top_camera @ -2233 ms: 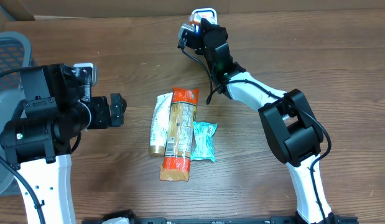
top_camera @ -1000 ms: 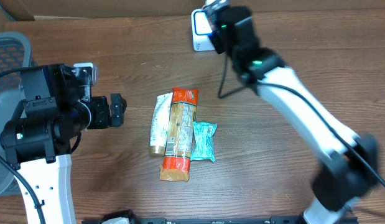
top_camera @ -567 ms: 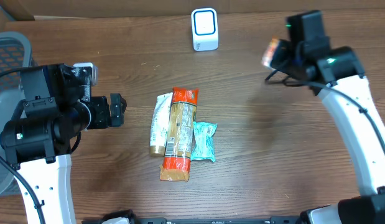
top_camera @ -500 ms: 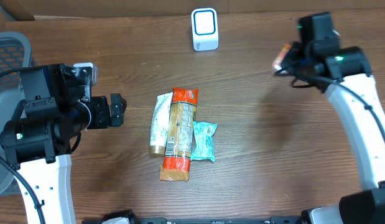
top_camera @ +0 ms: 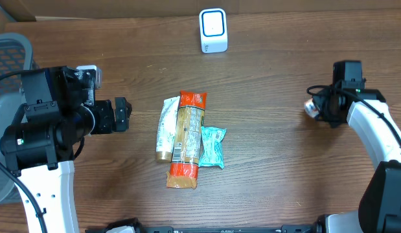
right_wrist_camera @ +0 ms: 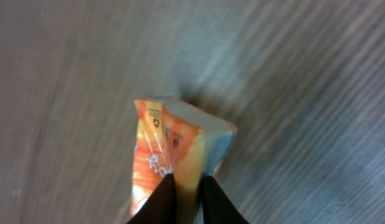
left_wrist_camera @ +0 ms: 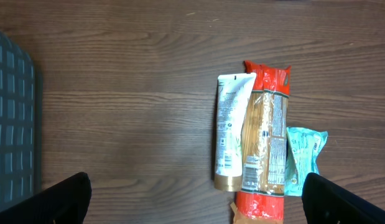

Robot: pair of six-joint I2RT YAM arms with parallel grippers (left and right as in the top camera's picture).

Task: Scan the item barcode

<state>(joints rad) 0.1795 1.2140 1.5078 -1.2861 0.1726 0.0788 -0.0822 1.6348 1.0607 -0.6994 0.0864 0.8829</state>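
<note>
On the table's (top_camera: 271, 188) right side, overhead, the right gripper (top_camera: 319, 108) pinches an orange packet (top_camera: 309, 109), well apart from the scanner (top_camera: 214, 30). Left wrist: the left gripper (left_wrist_camera: 198, 198) gapes, empty. Right wrist: the packet's edge sits clamped, so rest it flat before releasing.

The brown wooden worktop (top_camera: 284, 181) carries a long orange-ended pasta pack (top_camera: 186, 139) at its middle. A white tube (top_camera: 165, 128) and a teal pouch (top_camera: 212, 147) lie against either side. A white scanner (top_camera: 213, 30) stands well apart, near the far edge.
</note>
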